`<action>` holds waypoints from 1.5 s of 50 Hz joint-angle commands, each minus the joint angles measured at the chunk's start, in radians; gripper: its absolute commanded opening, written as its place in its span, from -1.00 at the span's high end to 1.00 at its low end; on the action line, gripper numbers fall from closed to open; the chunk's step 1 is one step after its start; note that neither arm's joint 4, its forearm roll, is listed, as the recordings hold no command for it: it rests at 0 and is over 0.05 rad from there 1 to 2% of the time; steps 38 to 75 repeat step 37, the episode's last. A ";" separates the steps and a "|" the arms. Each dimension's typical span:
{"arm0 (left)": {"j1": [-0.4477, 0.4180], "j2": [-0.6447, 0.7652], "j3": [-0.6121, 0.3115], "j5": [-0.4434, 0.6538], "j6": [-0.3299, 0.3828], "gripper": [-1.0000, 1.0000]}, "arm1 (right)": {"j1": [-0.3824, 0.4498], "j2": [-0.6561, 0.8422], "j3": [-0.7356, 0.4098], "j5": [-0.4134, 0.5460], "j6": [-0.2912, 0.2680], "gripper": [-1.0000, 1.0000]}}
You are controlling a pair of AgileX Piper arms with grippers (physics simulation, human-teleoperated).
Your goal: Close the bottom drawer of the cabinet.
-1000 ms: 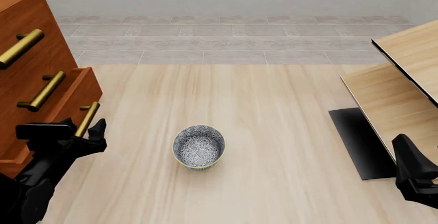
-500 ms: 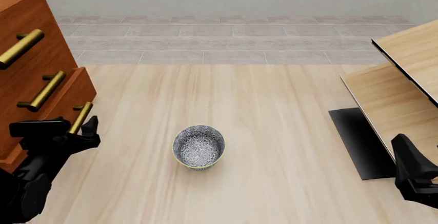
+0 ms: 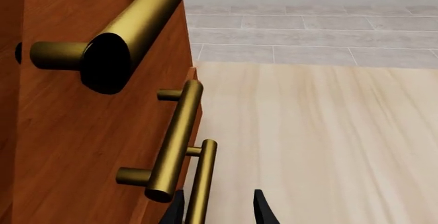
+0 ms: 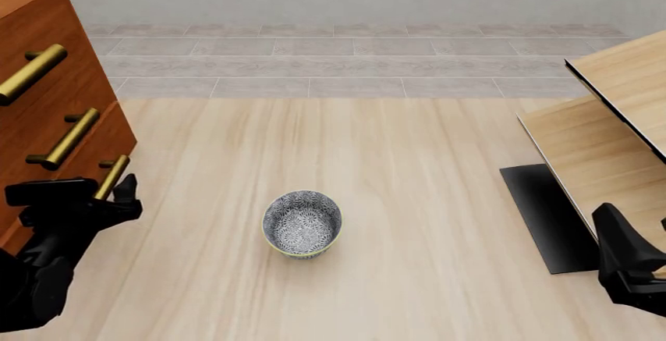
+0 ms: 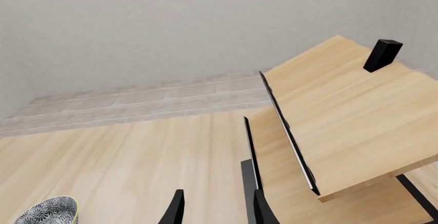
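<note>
The cabinet [image 4: 52,37] stands at the left edge of the front view, reddish-brown with brass bar handles. Its bottom drawer [image 4: 86,171] now lies almost flush with the two fronts above. My left gripper [image 4: 83,194] is open at the drawer's handle [image 4: 112,175]. In the left wrist view the handle [image 3: 201,183] runs between the two fingertips [image 3: 263,211], close to the one on the cabinet side. My right gripper [image 4: 622,259] hangs open and empty at the lower right, far from the cabinet; its fingertips [image 5: 176,208] hold nothing.
A patterned bowl [image 4: 302,223] sits on the wooden floor in the middle, also in the right wrist view's corner [image 5: 48,211]. Pale light-wood furniture with black edging [image 4: 614,115] and a black base plate [image 4: 547,216] fill the right side.
The bottom drawer has slid left into the cabinet, from clearly sticking out to nearly flush. My left gripper moved left with its handle. The right arm barely moved.
</note>
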 commanded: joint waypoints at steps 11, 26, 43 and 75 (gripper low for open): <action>0.096 0.028 -0.029 0.000 0.023 -1.00 | 0.001 0.002 0.000 -0.002 0.000 -1.00; 0.131 0.028 -0.033 0.000 0.023 -1.00 | 0.000 -0.006 0.000 0.005 0.002 -1.00; 0.133 0.024 -0.028 0.000 0.022 -1.00 | 0.000 -0.014 0.000 0.010 0.007 -1.00; 0.133 0.024 -0.028 0.000 0.022 -1.00 | 0.000 -0.014 0.000 0.010 0.007 -1.00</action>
